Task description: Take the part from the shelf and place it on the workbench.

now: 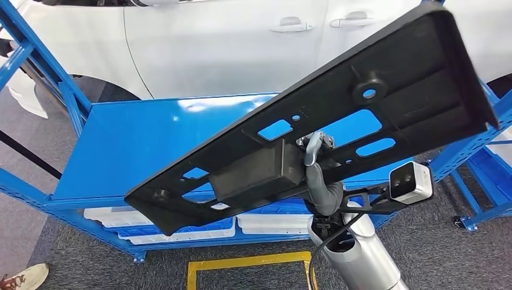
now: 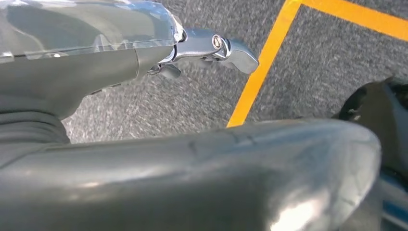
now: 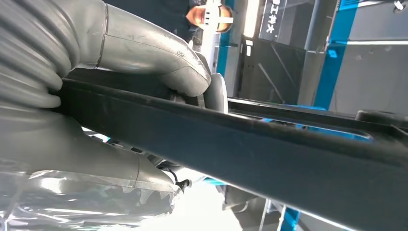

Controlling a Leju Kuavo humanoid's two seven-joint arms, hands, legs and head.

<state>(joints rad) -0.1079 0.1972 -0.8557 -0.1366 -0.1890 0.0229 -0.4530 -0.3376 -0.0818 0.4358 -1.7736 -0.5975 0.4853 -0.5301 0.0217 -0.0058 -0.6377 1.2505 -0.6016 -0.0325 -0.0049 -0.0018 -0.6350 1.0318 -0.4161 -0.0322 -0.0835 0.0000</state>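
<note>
Head view, part: a long black plastic part (image 1: 314, 121) with cut-out slots and a boxy block on its underside is held up in the air, tilted, its far end high at the right and its near end low at the left.
Head view, right hand: the right hand (image 1: 317, 172) grips the part from below near its middle, fingers curled over the edge by the block; a small white camera (image 1: 410, 181) sits on the wrist beside it.
Head view, shelf: a blue shelf (image 1: 139, 139) lies behind and below the part, with white trays (image 1: 181, 226) on the level beneath it.
Head view, surroundings: a white car (image 1: 241, 42) stands beyond the shelf; a yellow floor line (image 1: 241, 263) runs on grey carpet; a person's shoe (image 1: 24, 279) shows at the lower left corner.
Left wrist view, left hand: the left hand (image 2: 144, 53) hangs over grey carpet and yellow tape (image 2: 260, 77), holding nothing; I cannot tell how its fingers lie.
Right wrist view, right hand: the right hand (image 3: 144, 53) wraps the dark edge of the part (image 3: 269, 149), thumb pressed over the top of it.
Right wrist view, background: a person (image 3: 207, 12) stands behind, near blue uprights (image 3: 337, 48).
</note>
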